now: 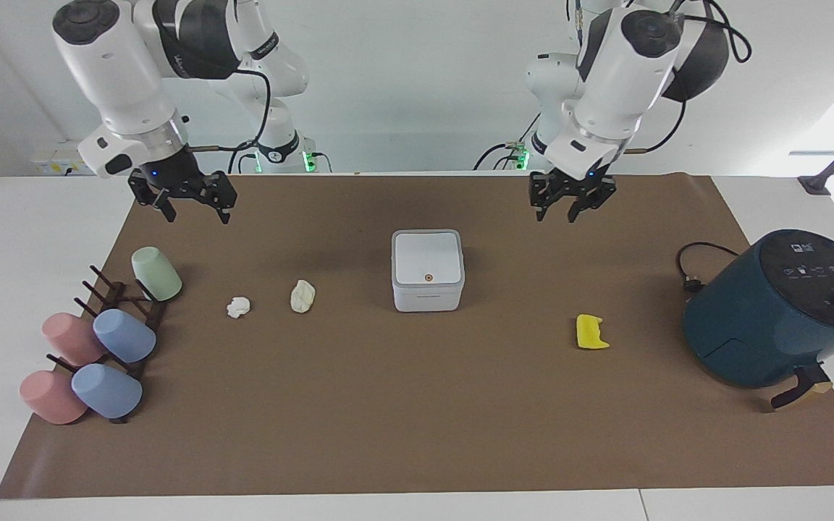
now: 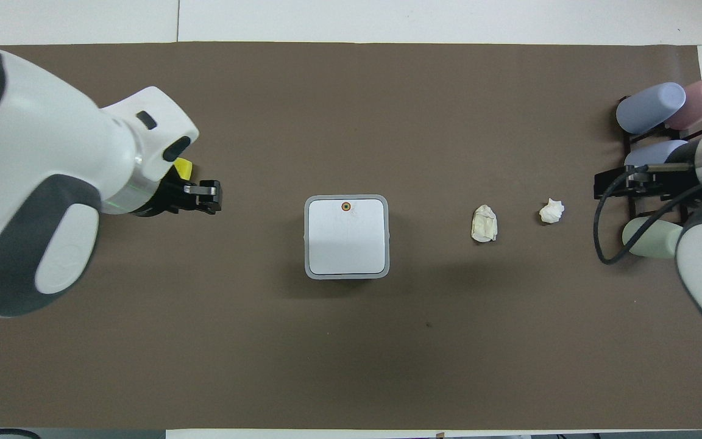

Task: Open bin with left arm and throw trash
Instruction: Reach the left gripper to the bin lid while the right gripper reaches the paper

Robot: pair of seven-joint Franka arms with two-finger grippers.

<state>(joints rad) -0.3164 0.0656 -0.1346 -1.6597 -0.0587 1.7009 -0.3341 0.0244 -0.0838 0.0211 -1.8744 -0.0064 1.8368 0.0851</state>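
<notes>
Between both raised fingers — bin (lid down), untouched.

A brown rectangular mat covers most of the white table. At the left arm's end stands a dark-teal rounded air fryer, its black cord looped on the mat beside it. At the right arm's end, a dark wooden peg rack carries pastel cups: one green, two blue, two pink.
</notes>
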